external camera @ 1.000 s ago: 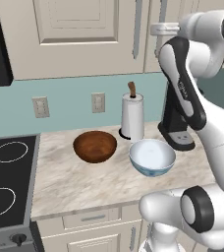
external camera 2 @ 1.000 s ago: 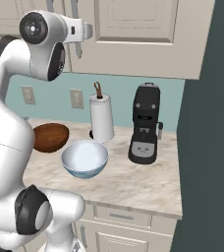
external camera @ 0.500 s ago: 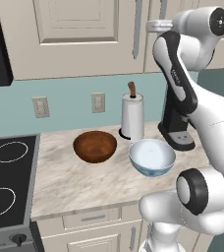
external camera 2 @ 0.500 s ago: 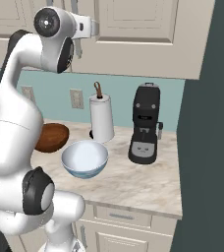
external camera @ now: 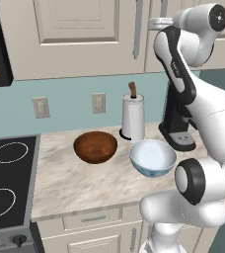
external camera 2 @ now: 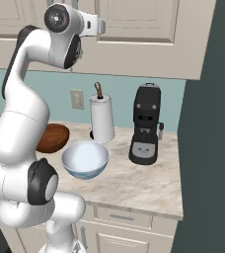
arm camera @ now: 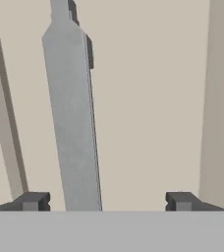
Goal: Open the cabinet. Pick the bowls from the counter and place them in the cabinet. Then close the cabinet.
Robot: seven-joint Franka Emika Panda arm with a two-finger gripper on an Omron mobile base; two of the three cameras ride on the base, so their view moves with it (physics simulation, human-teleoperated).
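Left base view, cabinet: the beige cabinet hangs over the desk, both doors shut, and a silver bar handle runs down the seam between them.
Left base view, arm: the white arm reaches up high, its hand right at the cabinet front beside that handle; the claw itself is too small here to read.
Left base view, bowls: the brown wooden bowl sits on the desk near the stovetop, and the white bowl with the blue outside sits just to its right, closer to the front edge; the two are apart.
Left base view, neighbours: a paper towel roll stands upright behind the bowls, and a black coffee machine stands behind the arm.
Right base view, bowls: the white bowl is out front on the desk; the brown bowl peeks from behind the arm.
Right base view, neighbours: the paper towel roll and coffee machine stand against the blue wall.
Right base view, cabinet: doors shut, hand up against them.
Hand view, claw: here it is, the claw spread wide, both dark tips low in the frame, nothing pinched.
Hand view, handle: the silver handle stands just ahead, lined up inside the left tip, with the beige door panel behind.
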